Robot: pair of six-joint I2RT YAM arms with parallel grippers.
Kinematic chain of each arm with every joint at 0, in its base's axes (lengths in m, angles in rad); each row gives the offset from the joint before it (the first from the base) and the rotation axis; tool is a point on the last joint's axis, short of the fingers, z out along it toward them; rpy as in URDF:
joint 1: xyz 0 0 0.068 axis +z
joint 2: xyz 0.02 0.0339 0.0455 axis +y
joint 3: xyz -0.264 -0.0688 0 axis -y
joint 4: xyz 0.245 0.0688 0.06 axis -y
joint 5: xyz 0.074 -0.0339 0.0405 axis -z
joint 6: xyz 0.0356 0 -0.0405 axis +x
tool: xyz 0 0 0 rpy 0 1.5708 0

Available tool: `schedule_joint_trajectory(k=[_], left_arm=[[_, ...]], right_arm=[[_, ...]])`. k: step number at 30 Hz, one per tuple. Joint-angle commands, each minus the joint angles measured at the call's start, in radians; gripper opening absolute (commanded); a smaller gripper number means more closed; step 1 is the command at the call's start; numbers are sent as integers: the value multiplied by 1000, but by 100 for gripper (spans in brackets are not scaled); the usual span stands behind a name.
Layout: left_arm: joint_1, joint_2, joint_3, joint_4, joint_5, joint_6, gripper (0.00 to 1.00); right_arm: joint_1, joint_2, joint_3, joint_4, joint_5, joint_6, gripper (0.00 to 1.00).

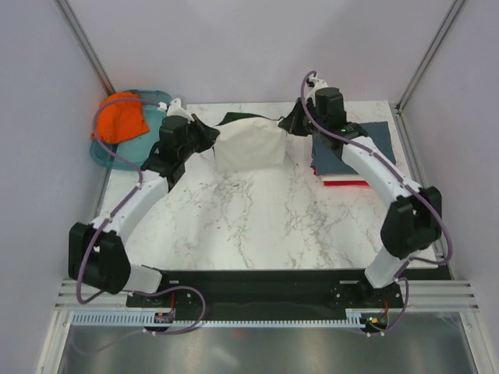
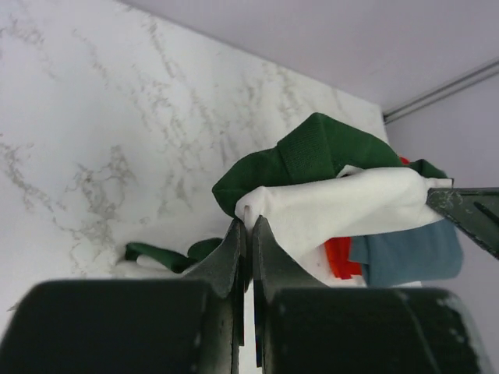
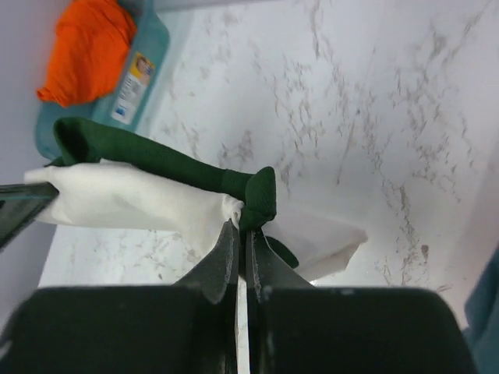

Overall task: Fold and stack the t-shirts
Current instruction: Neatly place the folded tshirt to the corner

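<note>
Item 1: cream tee (image 1: 249,144), dark green sleeves and collar. Position: far middle of the table (image 1: 249,226), stretched as a broad band between the two grippers, its body hanging down toward the marble. Whether the lower edge touches the top cannot be told. Green cloth bunches at both held corners.

Item 2: left gripper (image 2: 249,227). Fingers clenched on the left corner of the cream tee. A lip of cream cloth shows at the tips, with a green fold just above it.

Item 3: right gripper (image 3: 240,224). Fingers clenched on the right corner, where cream cloth and a green fold meet at the tips.

Item 4: orange tee (image 1: 121,117). Crumpled heap lying in the tray, apart from the cream tee.

Item 5: tray (image 1: 100,152). Translucent teal, at the far left corner, with a printed label on one wall.

Item 6: blue tee (image 1: 374,140). Slate-blue, folded flat on the far right of the table, partly under the right arm.

Item 7: red tee (image 1: 345,183). Only a narrow strip shows, at the near edge of the blue tee and beneath it.
</note>
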Motion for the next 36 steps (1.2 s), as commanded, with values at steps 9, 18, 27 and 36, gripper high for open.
schedule_joint_trajectory(k=[9, 18, 27, 36], left_arm=[[-218, -106, 153, 106, -41, 4, 2], [-431, 92, 342, 198, -60, -13, 2], [-541, 335, 553, 222, -61, -37, 2], [-564, 486, 699, 201, -78, -86, 2]], right_arm=[[-129, -448, 1, -191, 256, -45, 0], [-242, -534, 70, -350, 578, -107, 0], [-444, -476, 78, -358, 532, -122, 0], [-584, -395, 81, -353, 454, -110, 0]])
